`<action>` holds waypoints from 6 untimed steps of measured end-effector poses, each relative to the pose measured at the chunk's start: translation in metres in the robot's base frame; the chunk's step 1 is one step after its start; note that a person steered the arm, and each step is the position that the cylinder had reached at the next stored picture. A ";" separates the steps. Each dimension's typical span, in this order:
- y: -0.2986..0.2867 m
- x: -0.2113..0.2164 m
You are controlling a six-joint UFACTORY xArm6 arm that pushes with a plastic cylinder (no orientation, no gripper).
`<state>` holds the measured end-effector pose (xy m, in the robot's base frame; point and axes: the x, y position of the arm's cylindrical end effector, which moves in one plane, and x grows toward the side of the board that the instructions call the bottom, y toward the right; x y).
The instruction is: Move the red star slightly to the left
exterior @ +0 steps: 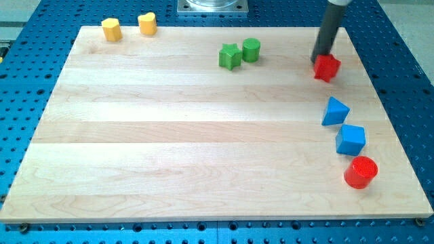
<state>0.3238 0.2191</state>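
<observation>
The red star point(327, 68) lies near the view's upper right on the wooden board point(169, 135). My tip point(319, 59) is at the star's upper left edge, touching or almost touching it. The dark rod rises from there up toward the view's top.
A green star point(230, 56) and a green cylinder point(251, 49) sit at top centre. Two yellow blocks point(112, 29) point(147, 24) sit at top left. A blue triangle point(334, 112), a blue cube point(350, 139) and a red cylinder point(360, 172) line the right side.
</observation>
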 end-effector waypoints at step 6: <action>0.045 -0.002</action>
